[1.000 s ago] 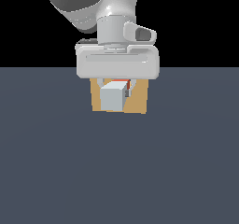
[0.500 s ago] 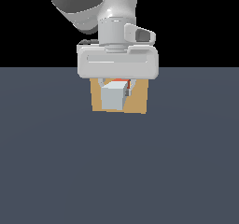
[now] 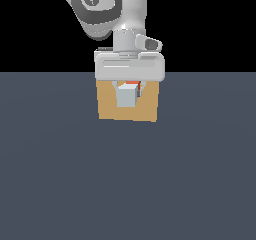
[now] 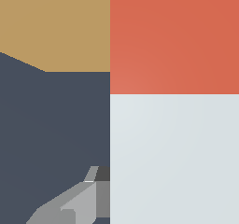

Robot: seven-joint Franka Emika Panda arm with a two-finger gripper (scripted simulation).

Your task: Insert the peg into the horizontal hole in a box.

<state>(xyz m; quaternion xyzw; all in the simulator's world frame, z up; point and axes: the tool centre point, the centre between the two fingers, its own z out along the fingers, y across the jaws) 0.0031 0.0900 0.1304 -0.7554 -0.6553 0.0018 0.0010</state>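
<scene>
The tan box (image 3: 107,109) stands on the dark floor in the exterior view, and the hole in its face is hidden behind the peg. The peg (image 3: 126,97) points end-on at the camera, showing its pale square end and a sliver of red-orange behind it. My gripper (image 3: 128,90) hangs just in front of the box and is shut on the peg. In the wrist view the peg (image 4: 172,153) fills one half, pale near me and red-orange toward the box (image 4: 56,27). One grey finger (image 4: 79,204) shows beside it.
The dark grey floor (image 3: 128,184) spreads flat around the box. My white hand and arm (image 3: 130,66) cover the box's top edge in the exterior view. Nothing else shows.
The peg's pale end looks smaller and sits higher and slightly to the exterior view's right, so it has moved toward the box. The arm above has shifted. The box has stayed put.
</scene>
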